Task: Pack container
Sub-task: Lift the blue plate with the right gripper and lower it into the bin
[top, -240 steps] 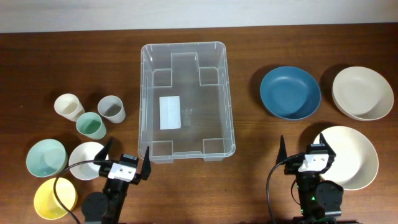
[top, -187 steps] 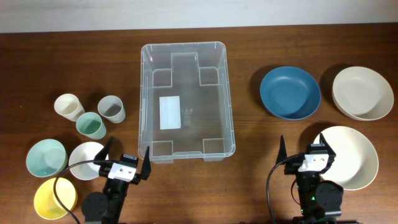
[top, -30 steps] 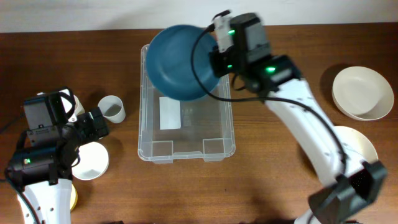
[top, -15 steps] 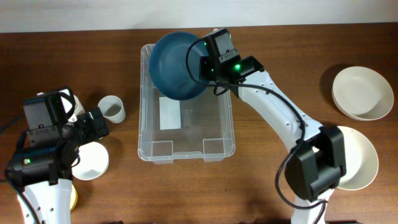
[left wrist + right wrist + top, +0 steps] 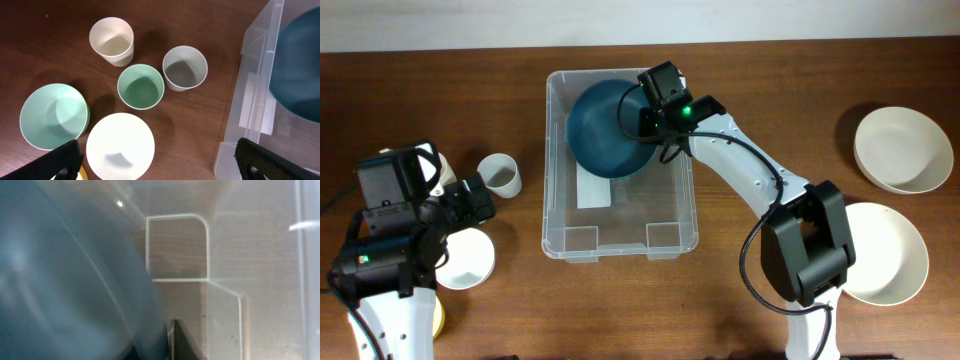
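The clear container [image 5: 686, 215] stands at the table's middle. A dark blue bowl [image 5: 605, 130] sits tilted inside its far half. My right gripper [image 5: 640, 112] is down in the container at the bowl's right rim and shut on it. The right wrist view has the blue bowl [image 5: 65, 280] filling the left side, its rim in my right gripper [image 5: 155, 347], and the container's ridged base [image 5: 177, 247] beyond. My left gripper [image 5: 160, 167] hangs wide open over the table, left of the container [image 5: 255, 85], holding nothing.
Under the left arm stand a cream cup [image 5: 112, 41], a grey cup [image 5: 185, 67], a green cup [image 5: 141, 86], a mint bowl [image 5: 54, 116] and a white bowl [image 5: 120, 146]. At the right lie a cream bowl [image 5: 902, 150] and a larger cream bowl [image 5: 890, 250].
My right arm has brought the blue bowl down from above the container's far rim into the container. The left arm has moved up and sideways.
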You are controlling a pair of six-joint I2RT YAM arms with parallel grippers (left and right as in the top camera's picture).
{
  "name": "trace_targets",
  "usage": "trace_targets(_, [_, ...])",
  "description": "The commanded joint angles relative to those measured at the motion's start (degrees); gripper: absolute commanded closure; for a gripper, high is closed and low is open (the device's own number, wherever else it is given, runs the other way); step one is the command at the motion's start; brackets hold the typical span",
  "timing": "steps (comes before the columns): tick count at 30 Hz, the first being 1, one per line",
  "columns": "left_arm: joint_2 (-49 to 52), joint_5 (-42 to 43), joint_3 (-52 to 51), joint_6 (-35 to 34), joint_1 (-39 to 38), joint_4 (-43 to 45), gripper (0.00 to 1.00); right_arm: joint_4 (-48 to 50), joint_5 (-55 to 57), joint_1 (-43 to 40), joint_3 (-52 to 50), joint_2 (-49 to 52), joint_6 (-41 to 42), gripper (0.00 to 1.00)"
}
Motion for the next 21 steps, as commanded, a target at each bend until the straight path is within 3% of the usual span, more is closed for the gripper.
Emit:
trace_targets(1, [-0.3, 0.8, 1.2, -0.7, 0.3, 0.0, 0.01, 0.1, -0.5, 0.2, 1.2, 0.1, 0.7, 0.86])
trace_targets(7, [-0.3, 0.8, 1.2, -0.7, 0.3, 0.0, 0.01, 0.0, -0.6, 0.2, 1.2, 0.1, 0.4, 0.81])
trace_targets(9, [-0.3, 0.8, 1.2, -0.7, 0.3, 0.0, 0.01, 0.1, -1.2, 0.2, 1.3, -0.7, -2.5, 0.68])
trace_targets(11, [-0.3, 0.8, 1.2, -0.7, 0.3, 0.0, 0.01, -0.2, -1.2, 0.2, 1.7, -2.0, -5.6, 0.66])
trace_targets(15, [-0.3, 0.8, 1.2, -0.7, 0.3, 0.0, 0.01, -7.1, -1.2, -1.0, 8.2, -7.1, -13.6, 0.47])
trace_targets(21, [-0.3, 0.8, 1.2, -0.7, 0.3, 0.0, 0.01, -18.4, -0.2, -11.0, 20.4, -11.2, -16.7, 0.36])
